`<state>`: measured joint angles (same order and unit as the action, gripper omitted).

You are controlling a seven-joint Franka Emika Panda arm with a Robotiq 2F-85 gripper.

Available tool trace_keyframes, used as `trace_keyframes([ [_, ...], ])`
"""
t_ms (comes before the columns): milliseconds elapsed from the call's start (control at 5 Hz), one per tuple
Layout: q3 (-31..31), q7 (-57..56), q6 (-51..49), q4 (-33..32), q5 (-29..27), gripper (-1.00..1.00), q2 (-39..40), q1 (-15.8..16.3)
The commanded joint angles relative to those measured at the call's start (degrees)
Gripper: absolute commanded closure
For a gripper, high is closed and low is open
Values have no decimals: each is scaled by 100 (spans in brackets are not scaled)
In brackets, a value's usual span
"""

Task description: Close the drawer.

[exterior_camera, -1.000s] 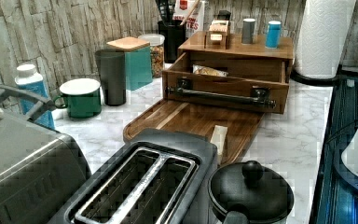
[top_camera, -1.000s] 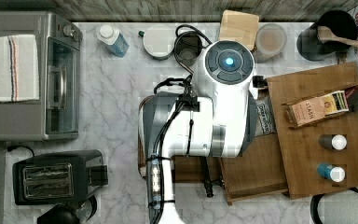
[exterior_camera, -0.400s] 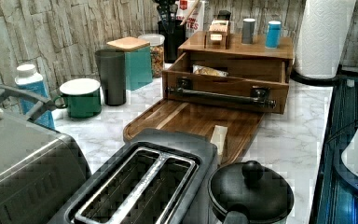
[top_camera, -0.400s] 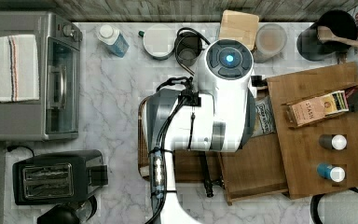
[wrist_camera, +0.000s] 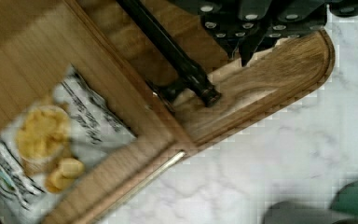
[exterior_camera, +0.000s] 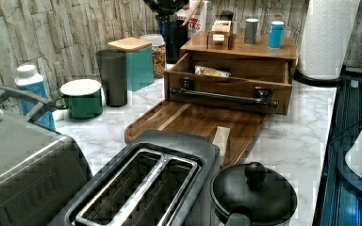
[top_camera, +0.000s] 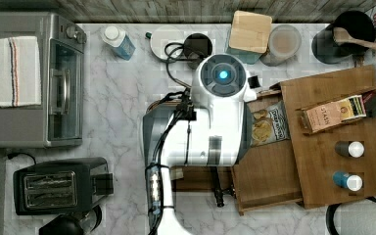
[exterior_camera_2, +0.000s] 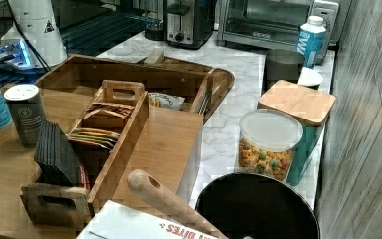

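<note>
Claw (wrist_camera: 251, 44) spread undeterminable, above black bar handle (wrist_camera: 170, 46); drawer (exterior_camera: 228, 92) open. Push handle squarely toward cabinet (top_camera: 333, 83), chip bag (top_camera: 267, 125) inside.

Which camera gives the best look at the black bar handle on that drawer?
The left view: the black bar handle runs unobstructed across the drawer front. The top view's arm hides most of it; the wrist view catches one end; the right view barely shows it.

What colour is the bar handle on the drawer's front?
Black. The handle on the drawer shows best in the left view, mounted across the brown wooden front.
</note>
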<state>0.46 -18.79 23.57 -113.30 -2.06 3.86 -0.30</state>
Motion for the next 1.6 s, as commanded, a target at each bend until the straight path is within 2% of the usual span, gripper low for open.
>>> trace_keyframes([
  [200, 369, -2151, 901, -1278, 173, 100, -503, 247],
  [400, 250, -2334, 1209, -1694, 741, 100, -388, 252],
  [600, 204, -2267, 1614, -2147, 1037, 100, -378, 310],
  [800, 289, -2164, 1574, -2336, 976, 100, -322, 362],
  [1000, 301, -2145, 2207, -2879, 964, 100, -327, 384],
  [1200, 288, -1916, 2664, -3238, 1202, 100, -325, 413],
  [1600, 109, -2449, 2547, -3514, 1387, 100, -631, 256],
])
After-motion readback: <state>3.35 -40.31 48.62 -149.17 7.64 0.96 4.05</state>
